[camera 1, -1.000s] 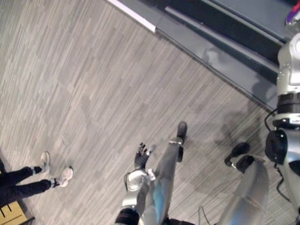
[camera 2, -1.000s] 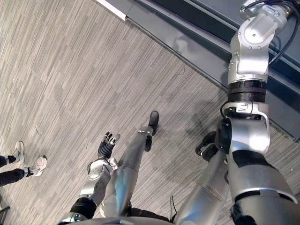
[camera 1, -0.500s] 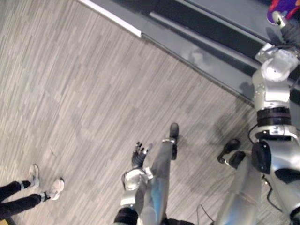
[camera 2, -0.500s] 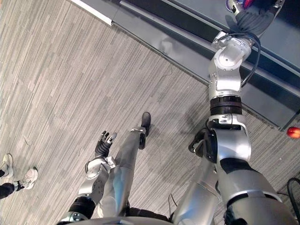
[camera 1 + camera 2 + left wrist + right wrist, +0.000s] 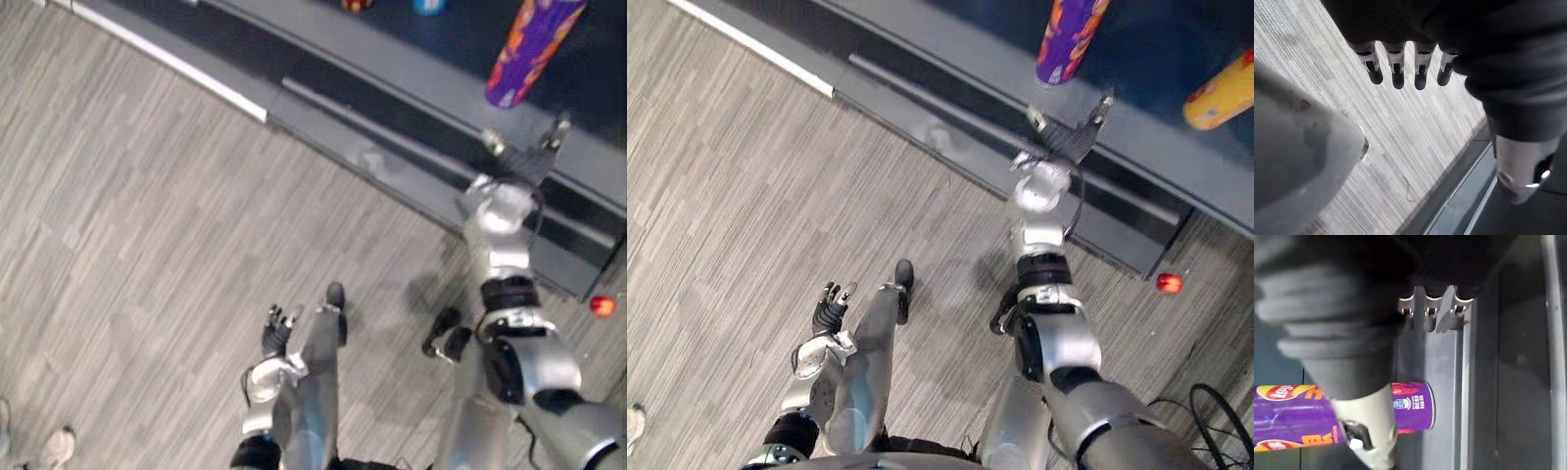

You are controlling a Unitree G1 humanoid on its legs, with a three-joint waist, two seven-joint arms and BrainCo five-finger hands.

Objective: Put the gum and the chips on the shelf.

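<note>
Left eye view, looking down from the robot's head: a grey striped floor (image 5: 147, 245) fills most of the scene, and a long dark grey shelf (image 5: 392, 61) runs slantwise across the top. On the shelf's dark board sits a purple chips can (image 5: 534, 49) with orange and pink markings. Whether it stands or lies on its side cannot be told from this angle.

The right robot hand (image 5: 519, 162) reaches up to the front ledge of the shelf, just beside the near end of the can. Its fingers are straight and spread, and it holds nothing. In the right wrist view its fingers (image 5: 1430, 308) lie straight over the grey ledge, and its thumb (image 5: 1369, 435) sits close by the can's end, apart from the fingers.

The left robot hand (image 5: 277, 331) hangs low over the floor, well apart from the shelf. In the left wrist view its fingers (image 5: 1396, 73) are straight and empty.

In the right eye view a yellow tube (image 5: 1220, 93) also sits on the shelf, further to the right of the purple can. A small red ball (image 5: 602, 305) lies on the floor near the shelf's base. A person's pale shoe (image 5: 56, 448) shows at the lower left corner.
</note>
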